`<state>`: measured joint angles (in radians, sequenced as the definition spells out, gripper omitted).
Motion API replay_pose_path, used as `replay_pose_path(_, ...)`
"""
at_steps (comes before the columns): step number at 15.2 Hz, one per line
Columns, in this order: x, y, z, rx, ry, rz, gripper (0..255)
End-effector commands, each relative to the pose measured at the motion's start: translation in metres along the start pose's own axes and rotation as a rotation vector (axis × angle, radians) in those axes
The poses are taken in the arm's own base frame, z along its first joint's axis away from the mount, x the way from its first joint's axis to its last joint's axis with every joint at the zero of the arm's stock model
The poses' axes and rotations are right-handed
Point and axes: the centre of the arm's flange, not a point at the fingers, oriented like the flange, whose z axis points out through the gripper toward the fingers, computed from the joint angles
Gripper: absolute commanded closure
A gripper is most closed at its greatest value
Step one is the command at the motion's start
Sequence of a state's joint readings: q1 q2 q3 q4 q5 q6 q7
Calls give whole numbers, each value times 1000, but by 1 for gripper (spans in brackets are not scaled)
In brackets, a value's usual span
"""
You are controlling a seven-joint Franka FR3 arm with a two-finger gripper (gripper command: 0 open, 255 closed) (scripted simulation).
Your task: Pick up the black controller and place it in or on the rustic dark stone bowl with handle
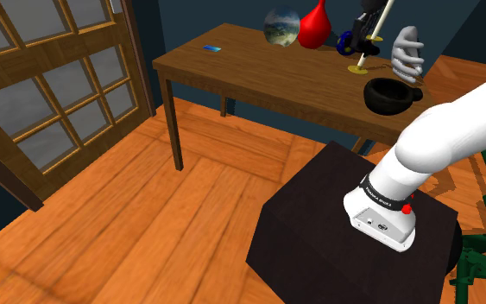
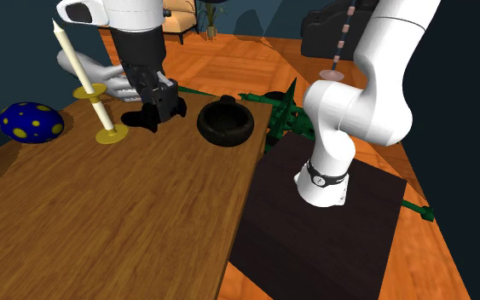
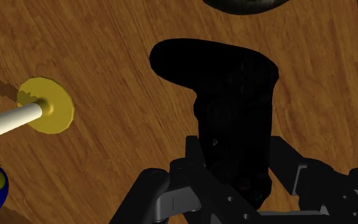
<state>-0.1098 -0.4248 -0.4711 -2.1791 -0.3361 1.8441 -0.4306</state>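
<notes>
The black controller (image 3: 234,83) sits between my gripper's (image 3: 234,175) fingers, which clasp its lower end close over the wooden table (image 2: 101,222). In the second exterior view the gripper (image 2: 159,104) hangs between the candle (image 2: 93,85) and the dark bowl with handle (image 2: 226,122), with the controller (image 2: 142,118) dark beneath it. I cannot tell whether the controller rests on the wood or is just off it. The bowl (image 1: 394,95) stands near the table's edge closest to the stand, a short way from the gripper (image 1: 368,24).
A white candle on a yellow holder (image 3: 44,113) stands right beside the gripper. A grey hand sculpture (image 2: 110,81), a blue egg with yellow spots (image 2: 31,122), a red vase (image 1: 315,26), a glass globe (image 1: 282,26) and a blue card (image 1: 211,48) share the table. A green frame with rods stands on the floor beyond the bowl.
</notes>
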Motion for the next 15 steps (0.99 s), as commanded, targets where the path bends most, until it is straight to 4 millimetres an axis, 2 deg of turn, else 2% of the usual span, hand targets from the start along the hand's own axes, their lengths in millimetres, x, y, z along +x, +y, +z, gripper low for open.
replay_pose_path(1,0,2,-11,0,0,0,255)
replay_pose_path(3,0,2,-17,0,0,0,255)
replay_pose_path(15,-156,-22,-30,0,0,0,255)
